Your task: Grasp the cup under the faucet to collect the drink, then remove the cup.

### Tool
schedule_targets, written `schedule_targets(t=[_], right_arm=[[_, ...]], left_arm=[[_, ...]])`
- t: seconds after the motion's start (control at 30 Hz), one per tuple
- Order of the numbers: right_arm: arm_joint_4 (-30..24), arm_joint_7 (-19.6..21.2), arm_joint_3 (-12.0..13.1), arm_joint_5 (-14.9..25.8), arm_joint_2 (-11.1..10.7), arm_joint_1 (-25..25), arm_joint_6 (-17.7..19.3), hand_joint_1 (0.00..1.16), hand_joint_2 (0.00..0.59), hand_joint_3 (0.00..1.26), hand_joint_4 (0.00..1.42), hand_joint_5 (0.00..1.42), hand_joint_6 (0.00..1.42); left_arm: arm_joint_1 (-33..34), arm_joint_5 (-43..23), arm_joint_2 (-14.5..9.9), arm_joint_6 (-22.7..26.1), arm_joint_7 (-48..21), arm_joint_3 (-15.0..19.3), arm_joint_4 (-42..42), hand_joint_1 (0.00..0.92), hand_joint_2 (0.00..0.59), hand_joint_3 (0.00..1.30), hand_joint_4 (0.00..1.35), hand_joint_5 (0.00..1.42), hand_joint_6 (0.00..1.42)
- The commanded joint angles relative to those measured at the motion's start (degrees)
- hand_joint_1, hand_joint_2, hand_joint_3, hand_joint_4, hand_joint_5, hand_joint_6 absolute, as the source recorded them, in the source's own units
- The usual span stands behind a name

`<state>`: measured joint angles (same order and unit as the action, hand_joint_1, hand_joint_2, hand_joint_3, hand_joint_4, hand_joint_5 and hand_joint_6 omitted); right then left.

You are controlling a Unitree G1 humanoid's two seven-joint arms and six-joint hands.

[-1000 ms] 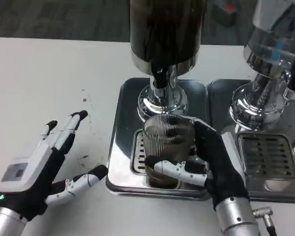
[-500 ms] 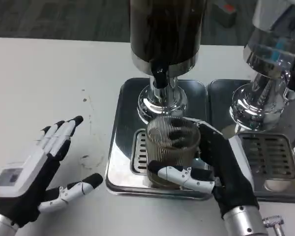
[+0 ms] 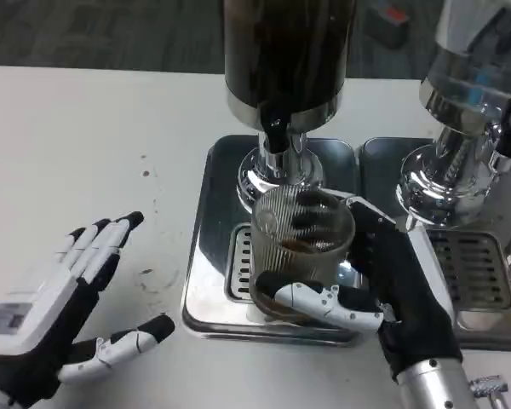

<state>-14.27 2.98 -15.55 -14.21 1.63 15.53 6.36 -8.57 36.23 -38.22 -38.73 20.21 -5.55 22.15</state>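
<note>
I see the cup (image 3: 301, 249), a clear ribbed glass, wrapped by my right robot hand (image 3: 392, 290): thumb across its near side, dark fingers showing through the far wall. It sits over the slotted grate of the steel tray (image 3: 206, 256), just below the black faucet (image 3: 275, 136) of the dark drink dispenser (image 3: 288, 60). A shallow layer of brown drink lies in the cup, and the dispenser's tank looks dark with liquid. My left robot hand (image 3: 64, 319) hovers over the white worktop (image 3: 85, 145), well left of the cup, fingers spread and holding nothing. A second dispenser (image 3: 468, 111) stands beyond my right robot hand.
</note>
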Motion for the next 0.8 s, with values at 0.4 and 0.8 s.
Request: schedule_targets(t=[0.4,0.8], right_arm=[[-7.4,-6.2,-0.1,3.0,-3.5,1.0,-0.9,0.98,0.218,0.45,0.57,0.68,0.97],[-10.2,-7.5,-0.2,4.5,-3.8,3.3,-2.8,0.97,0.226,0.45,0.57,0.69,0.98]], left_arm=[[-7.9,1.4,-0.6,2.5,-0.9,3.4,-9.4,0.000,0.160,0.00,0.00,0.00,0.00],[-10.6,0.8,0.8,3.9,-1.1,3.9,-12.5,0.000,0.160,0.00,0.00,0.00,0.00]])
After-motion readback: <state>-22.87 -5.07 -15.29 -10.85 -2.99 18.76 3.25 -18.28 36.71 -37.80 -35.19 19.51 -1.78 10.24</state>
